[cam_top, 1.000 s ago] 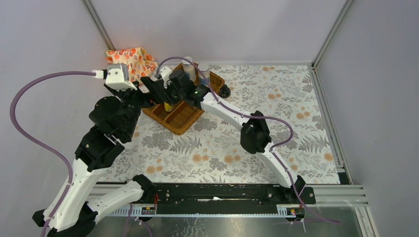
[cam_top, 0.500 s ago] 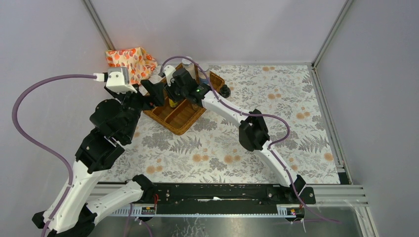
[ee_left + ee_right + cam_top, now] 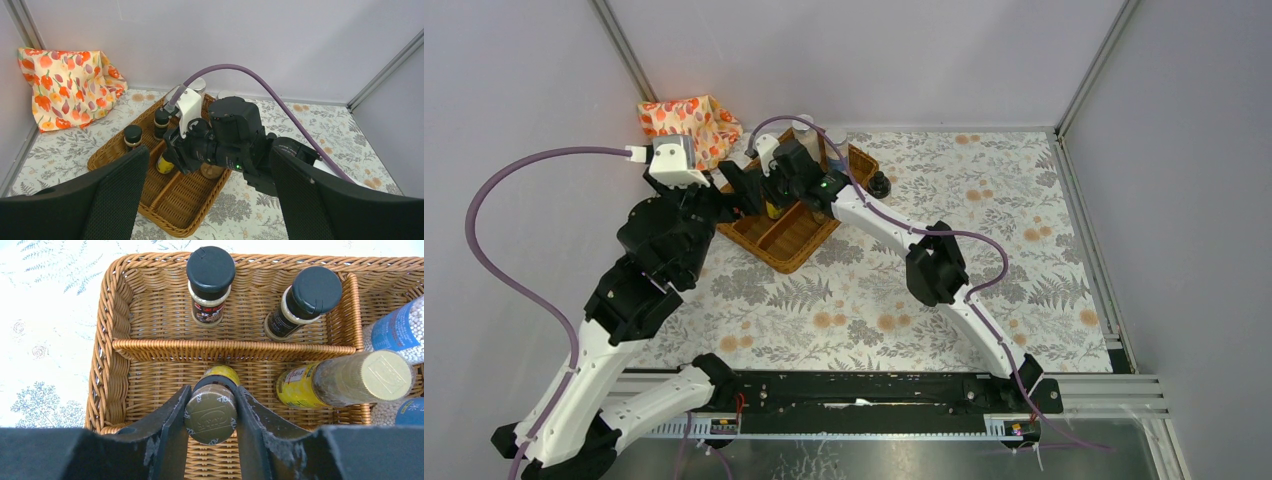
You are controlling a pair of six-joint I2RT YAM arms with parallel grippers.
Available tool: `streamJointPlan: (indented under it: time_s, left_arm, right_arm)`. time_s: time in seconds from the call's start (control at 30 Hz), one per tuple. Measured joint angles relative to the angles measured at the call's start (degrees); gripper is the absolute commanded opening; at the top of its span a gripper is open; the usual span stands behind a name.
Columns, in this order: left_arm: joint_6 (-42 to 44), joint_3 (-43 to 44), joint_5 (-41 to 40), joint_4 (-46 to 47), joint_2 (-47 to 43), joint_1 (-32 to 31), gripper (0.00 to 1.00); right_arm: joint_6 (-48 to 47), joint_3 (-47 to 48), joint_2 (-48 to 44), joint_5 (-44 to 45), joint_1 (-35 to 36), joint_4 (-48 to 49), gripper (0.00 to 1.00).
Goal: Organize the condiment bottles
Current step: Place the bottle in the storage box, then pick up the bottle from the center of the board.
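In the lower centre of the right wrist view, the right gripper (image 3: 211,390) clenched the yellow bottle (image 3: 210,416) upright, long axis vertical, over the wicker tray's (image 3: 107,350) middle compartment, while the left gripper (image 3: 207,155) gaped empty nearby.

We find bare floor between the held bottle (image 3: 210,412) and the tray (image 3: 102,365) end; a yellow bottle (image 3: 345,380) crowds the other side, black-capped jars (image 3: 210,282) behind the divider (image 3: 225,344).
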Motion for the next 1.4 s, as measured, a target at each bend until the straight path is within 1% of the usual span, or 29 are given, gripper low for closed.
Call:
streamJointPlan:
  time_s: [0.1,0.17,0.23,0.43,0.8,0.97,1.1,1.23,1.33,1.4]
  left_arm:
    - [-0.02,0.0,0.02,0.0,0.17,0.0,0.95]
    - [-0.02,-0.02,0.02,0.0,0.22,0.0,0.96]
    - [-0.02,-0.02,0.02,0.02,0.26,0.0,0.96]
    - [-0.04,-0.02,0.02,0.07,0.61,0.0,0.99]
    - [-0.04,0.02,0.02,0.42,0.98,0.0,0.99]
    - [-0.04,1.86,0.04,0.28,1.27,-0.02,0.99]
    - [-0.07,3.67,0.09,0.24,0.68,0.0,0.99]
    - [-0.15,4.0,0.9,0.2,-0.55,0.0,0.99]
    - [-0.9,3.82,1.97,0.35,-0.85,0.0,0.99]
    - [-1.79,2.54,3.08,1.01,-0.79,0.0,0.99]
  right_arm:
    - [-0.2,-0.02,0.0,-0.57,-0.02,0.04,0.6]
    - [-0.31,-0.02,0.0,-0.92,-0.04,0.7,0.66]
    - [-0.5,-0.02,0.0,-1.03,-0.04,1.03,0.69]
    - [-0.55,-0.02,0.0,-1.11,-0.04,1.29,0.71]
    - [-0.59,-0.02,-0.17,-0.72,-0.04,2.36,0.72]
    - [-0.17,-0.02,-1.46,1.11,-0.31,2.51,0.76]
    - [0.74,-0.17,-3.96,4.92,-1.22,2.49,0.79]
    - [1.46,-2.34,-8.94,11.52,-2.82,2.67,0.81]
    - [2.29,-7.41,-14.93,17.44,-4.81,3.43,0.82]
    - [3.26,-13.92,-20.76,21.31,-6.8,4.76,0.83]
